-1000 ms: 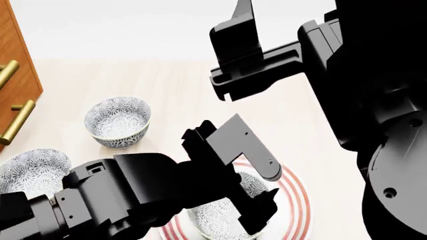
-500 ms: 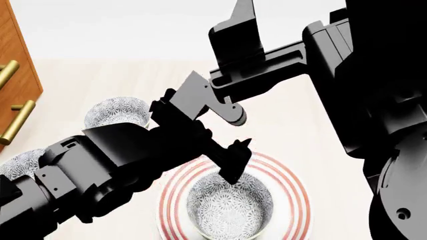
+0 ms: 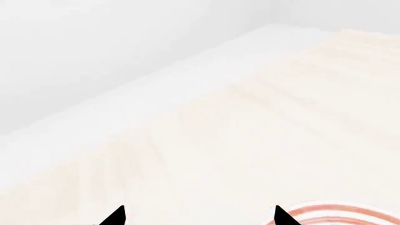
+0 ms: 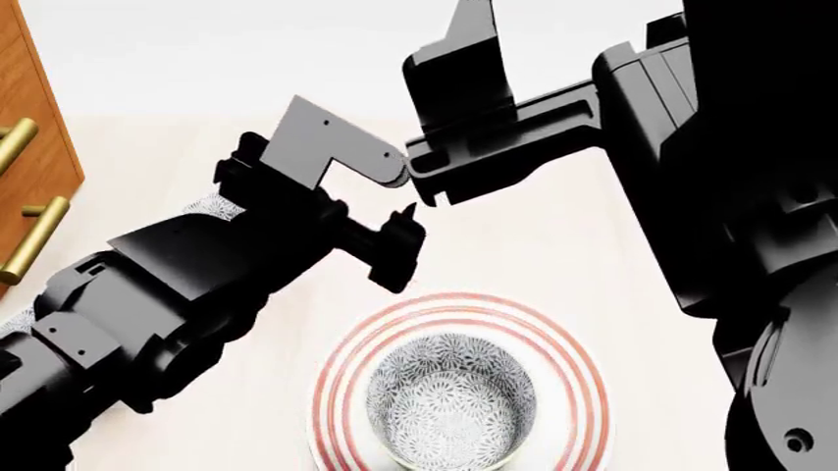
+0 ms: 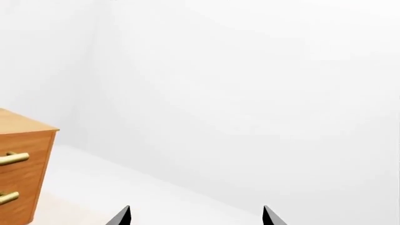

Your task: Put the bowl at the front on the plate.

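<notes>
The right arm (image 4: 733, 196) is the largest item in the head view: a black mass filling the right side, its forearm reaching toward the centre above the table. The right gripper (image 4: 452, 108) hangs well above the surface, clear of all crockery; in the right wrist view its two fingertips (image 5: 120, 216) show well apart with nothing between them, so the jaws stand released and empty.

The left arm (image 4: 157, 304) runs from the lower left toward the middle of the head view. The left gripper (image 4: 373, 211) sits above the table just beyond the plate's far rim, touching neither plate nor bowl. In the left wrist view its fingertips (image 3: 115, 216) are spread wide with only bare table between them: jaws released, holding nothing.

The table (image 4: 590, 265) is pale wood grain. At its left edge stands a wooden cabinet (image 4: 33, 147) with brass handles (image 4: 33, 240).

The plate (image 4: 458, 397), white with red rings, lies on the table near the front edge of the head view. A part of its rim also shows in the left wrist view.

The bowl (image 4: 449, 402), with its grey-blue floral pattern, stands upright in the middle of the plate, free of both grippers.

A second patterned bowl (image 4: 216, 208) is mostly hidden behind the left arm.
</notes>
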You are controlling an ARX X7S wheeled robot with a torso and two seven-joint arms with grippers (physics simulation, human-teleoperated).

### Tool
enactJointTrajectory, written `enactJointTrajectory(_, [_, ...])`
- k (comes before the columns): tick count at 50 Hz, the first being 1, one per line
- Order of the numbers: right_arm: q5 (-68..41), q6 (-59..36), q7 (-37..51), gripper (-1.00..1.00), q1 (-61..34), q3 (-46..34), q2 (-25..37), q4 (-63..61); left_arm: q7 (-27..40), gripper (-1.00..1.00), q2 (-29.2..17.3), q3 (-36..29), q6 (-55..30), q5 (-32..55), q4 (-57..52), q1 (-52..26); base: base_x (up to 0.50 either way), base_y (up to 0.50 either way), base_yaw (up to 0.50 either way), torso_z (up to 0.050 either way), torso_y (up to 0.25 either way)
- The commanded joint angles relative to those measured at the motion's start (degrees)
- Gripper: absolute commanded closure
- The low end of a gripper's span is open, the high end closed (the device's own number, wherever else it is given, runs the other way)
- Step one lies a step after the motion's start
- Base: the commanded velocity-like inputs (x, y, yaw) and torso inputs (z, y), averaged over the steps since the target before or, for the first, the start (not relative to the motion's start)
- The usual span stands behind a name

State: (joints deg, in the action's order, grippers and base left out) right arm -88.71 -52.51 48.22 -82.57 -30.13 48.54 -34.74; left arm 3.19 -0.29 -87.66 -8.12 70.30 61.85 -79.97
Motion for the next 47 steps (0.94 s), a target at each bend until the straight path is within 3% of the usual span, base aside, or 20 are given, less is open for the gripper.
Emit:
enactJointTrajectory(1, [-0.8,0.6,1.2,-1.00,0.8,0.6,1.1,-1.5,7.2,-1.00,-3.3,1.5,1.4,0.2,-3.7,-0.7,0.00,0.00,0.00,0.000,0.000])
enactJointTrajectory(14, [-1.8,2.0,2.6,-1.00,2.9,1.7,3.0,-3.8,18.6,-1.00,-11.9,2.6,4.4,-0.7,-17.1,0.2,0.00,0.00,0.00,0.000,0.000])
enactJointTrajectory(15, [-2.1,1.7,3.1,-1.00,3.1,1.5,3.2,-4.1,21.9,-1.00,-13.1,1.7,6.3,-3.1,-19.0,0.6,0.00,0.00,0.00,0.000,0.000])
enactJointTrajectory(23, [-1.9,2.5,3.3,-1.00,4.4,2.0,3.9,-4.9,24.1,-1.00,-19.1,3.7,6.5,-0.6,-28.2,1.2,0.00,0.00,0.00,0.000,0.000])
enactJointTrajectory(38, [-0.4,4.1,3.1,-1.00,6.5,2.5,4.2,-5.6,34.2,-1.00,-33.6,6.2,8.9,0.7,-59.3,1.8,0.00,0.00,0.00,0.000,0.000])
enactJointTrajectory(47, [1.3,5.1,2.2,-1.00,8.1,2.6,4.0,-5.9,36.7,-1.00,-37.5,6.8,10.8,1.0,-67.9,3.8,0.00,0.00,0.00,0.000,0.000])
